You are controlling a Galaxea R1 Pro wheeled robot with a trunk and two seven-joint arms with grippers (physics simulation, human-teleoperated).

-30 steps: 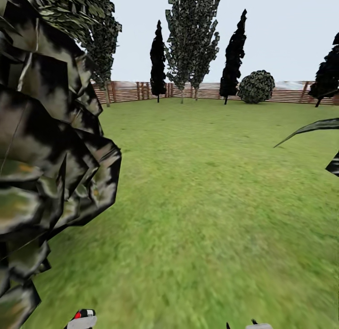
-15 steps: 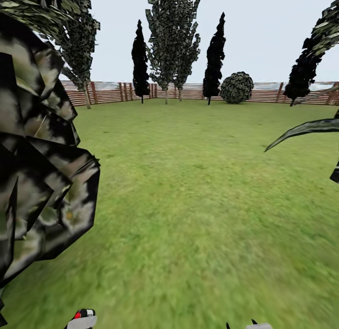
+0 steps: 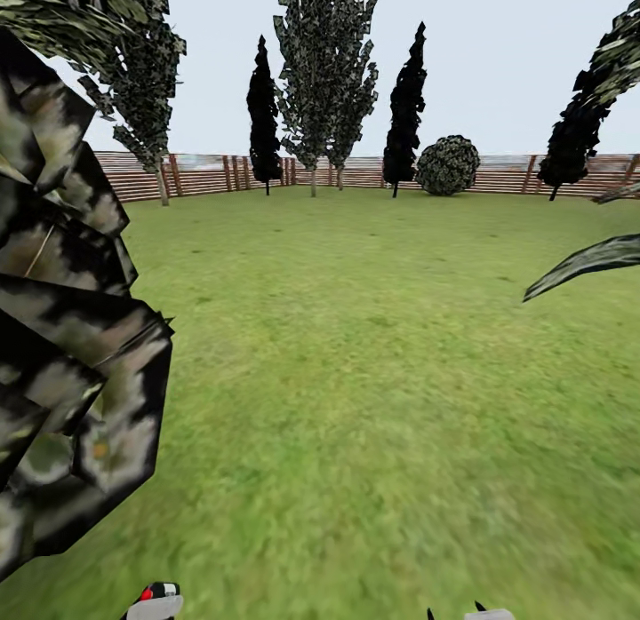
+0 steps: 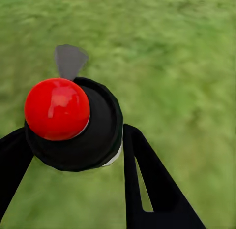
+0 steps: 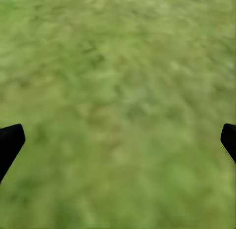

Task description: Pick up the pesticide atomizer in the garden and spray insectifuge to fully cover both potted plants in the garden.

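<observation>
In the left wrist view the pesticide atomizer (image 4: pixel 58 108), a black bottle with a round red top, sits between the two black fingers of my left gripper (image 4: pixel 73 140), which is shut on it. The head view shows its red spot (image 3: pixel 147 593) at the bottom edge, over the garden lawn (image 3: pixel 373 353). My right gripper (image 5: pixel 120 140) is open above bare grass, its fingers far apart and nothing between them; its tips (image 3: pixel 455 614) peek in at the head view's bottom edge. The potted plants are out of view.
A large dark broad-leaved shrub (image 3: pixel 71 336) crowds the head view's left side, very close. Long dark leaves (image 3: pixel 587 260) reach in from the right. Open lawn stretches ahead to a brown slatted fence (image 3: pixel 213 171), tall trees (image 3: pixel 324 78) and a round bush (image 3: pixel 447 165).
The whole head view has shifted: shrub, trees and fence slid left in the picture, so the camera moved. Both grippers keep their places at the bottom edge.
</observation>
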